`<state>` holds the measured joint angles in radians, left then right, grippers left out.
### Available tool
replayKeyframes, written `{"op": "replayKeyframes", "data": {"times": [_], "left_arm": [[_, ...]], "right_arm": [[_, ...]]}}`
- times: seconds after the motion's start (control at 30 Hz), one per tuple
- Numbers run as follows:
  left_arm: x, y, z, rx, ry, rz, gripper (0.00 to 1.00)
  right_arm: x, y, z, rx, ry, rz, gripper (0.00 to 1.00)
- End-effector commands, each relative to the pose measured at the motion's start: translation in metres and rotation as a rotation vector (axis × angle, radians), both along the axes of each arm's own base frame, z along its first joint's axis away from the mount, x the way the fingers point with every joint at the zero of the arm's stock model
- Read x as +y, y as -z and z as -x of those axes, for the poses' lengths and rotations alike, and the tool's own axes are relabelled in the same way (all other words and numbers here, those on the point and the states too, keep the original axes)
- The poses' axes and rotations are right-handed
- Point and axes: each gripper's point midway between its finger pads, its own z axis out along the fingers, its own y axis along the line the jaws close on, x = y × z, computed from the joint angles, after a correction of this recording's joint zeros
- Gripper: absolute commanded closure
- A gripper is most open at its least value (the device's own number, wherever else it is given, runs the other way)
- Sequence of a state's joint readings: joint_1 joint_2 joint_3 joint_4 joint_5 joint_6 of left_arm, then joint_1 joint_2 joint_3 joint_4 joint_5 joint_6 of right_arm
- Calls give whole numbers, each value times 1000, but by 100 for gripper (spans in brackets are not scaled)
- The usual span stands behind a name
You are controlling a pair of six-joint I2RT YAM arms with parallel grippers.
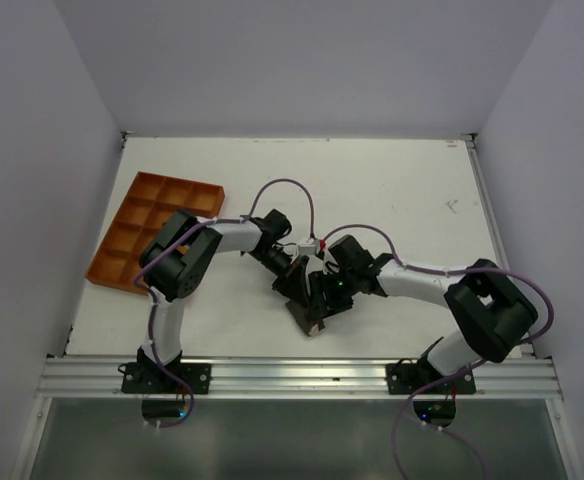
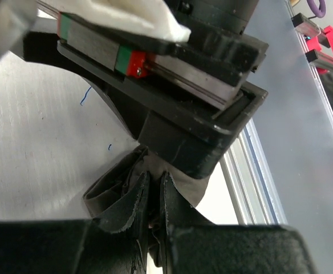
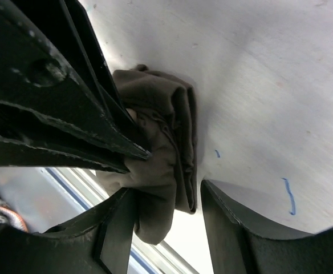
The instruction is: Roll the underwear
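The underwear (image 1: 310, 318) is a bunched, folded dark brownish-grey cloth near the table's front edge, mostly hidden under both grippers in the top view. In the left wrist view my left gripper (image 2: 154, 185) is shut, pinching a fold of the underwear (image 2: 112, 185). In the right wrist view my right gripper (image 3: 169, 197) is open with its jaws spread around the cloth's end (image 3: 166, 137); the left finger touches the cloth, the right finger stands apart from it. The left gripper's fingers (image 3: 81, 131) reach in from the upper left. No tan waistband shows clearly.
An orange compartment tray (image 1: 150, 226) lies at the table's left. The aluminium rail (image 1: 302, 375) runs along the front edge just below the cloth. White walls enclose the table. Purple cables loop over both arms.
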<state>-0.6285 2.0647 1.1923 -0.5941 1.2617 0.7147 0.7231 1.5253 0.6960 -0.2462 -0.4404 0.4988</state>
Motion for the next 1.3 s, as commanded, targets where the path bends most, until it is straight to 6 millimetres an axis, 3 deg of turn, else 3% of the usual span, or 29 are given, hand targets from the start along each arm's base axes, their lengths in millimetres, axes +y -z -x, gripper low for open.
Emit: {"op": "replayKeyframes", "data": {"times": [0.0, 0.13, 0.2, 0.33, 0.5, 0.7, 0.97, 1.07, 1.17, 1.27], "left_arm": [[1, 27, -10, -114, -20, -70, 94], [2, 30, -11, -127, -28, -83, 94], [4, 32, -12, -126, -39, -100, 93], [-1, 32, -21, -138, -84, -118, 90], [-9, 21, -33, -81, -152, -125, 94], [-16, -10, -48, -108, -197, -101, 78], [-8, -53, -73, -123, -298, -68, 72], [-2, -71, -93, -154, -386, -84, 72], [14, -92, -126, -206, -555, -118, 72], [45, -120, -169, -281, -780, -161, 72]], "right_arm": [[-2, 26, -6, -47, 18, 73, 48], [-1, 33, -5, -29, 30, 81, 62], [0, 36, -1, -16, 36, 82, 79], [-1, 41, 1, -13, 61, 87, 99], [0, 33, 1, -43, 69, 51, 100], [6, 14, -2, -88, 62, -5, 100], [12, 0, -6, -120, 63, -42, 100], [16, -8, -9, -139, 60, -57, 100], [21, -15, -13, -161, 61, -66, 100], [26, -24, -19, -186, 59, -73, 100]]}}
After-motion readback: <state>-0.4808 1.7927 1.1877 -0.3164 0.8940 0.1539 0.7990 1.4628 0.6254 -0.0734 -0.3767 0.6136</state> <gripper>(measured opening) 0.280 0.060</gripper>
